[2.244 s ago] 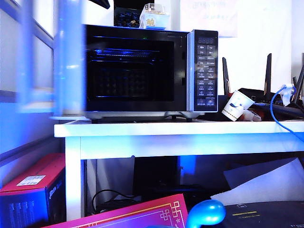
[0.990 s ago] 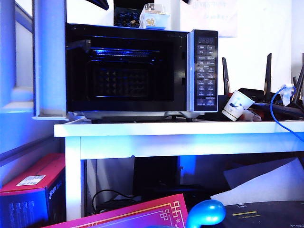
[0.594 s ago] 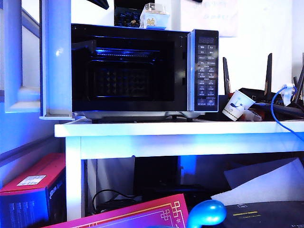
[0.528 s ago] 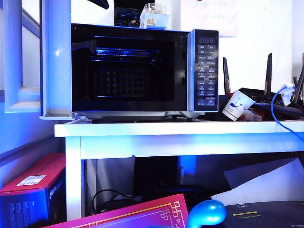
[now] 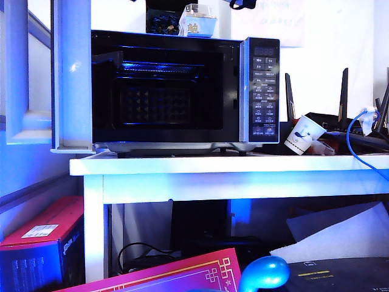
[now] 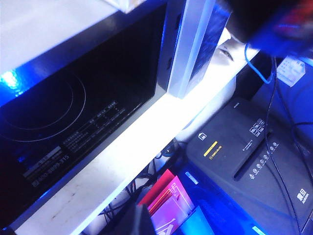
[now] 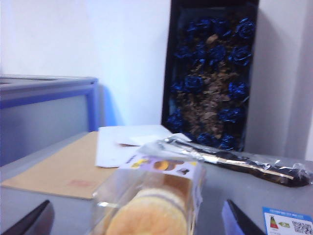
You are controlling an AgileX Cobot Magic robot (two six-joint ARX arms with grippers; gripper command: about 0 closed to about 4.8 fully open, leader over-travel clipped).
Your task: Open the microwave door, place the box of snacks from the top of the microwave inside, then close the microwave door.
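With the microwave door (image 5: 73,76) swung fully out to the left of the exterior view, the cavity of the microwave (image 5: 182,91) stands open and dark. The box of snacks (image 5: 197,22) sits on the microwave's top, toward the button panel (image 5: 263,91), just beside a dark container of blue pieces (image 5: 161,23).

Right gripper (image 7: 137,220): level with the microwave's top and aimed at the box, its two dark fingertips (image 7: 32,221) spread wide, one on either side of the box (image 7: 151,200), with clear space between each tip and the box wall. Nothing is pinched yet. In the exterior view only a dark part of this arm (image 5: 242,3) shows at the upper edge.

Left gripper: its wrist camera looks past the door glass (image 6: 73,107) and the white table edge (image 6: 142,142) toward the floor clutter, and this claw is pressed together.

Handling judgement: the box appears thin-walled, clear plastic over round yellowish cakes, hence probably light, easily dented and somewhat slick. The likely best hold is across the two long side walls, low and near mid-length, with gentle pressure only. A crinkled foil wrapper (image 7: 234,159) lies near it and could snag.
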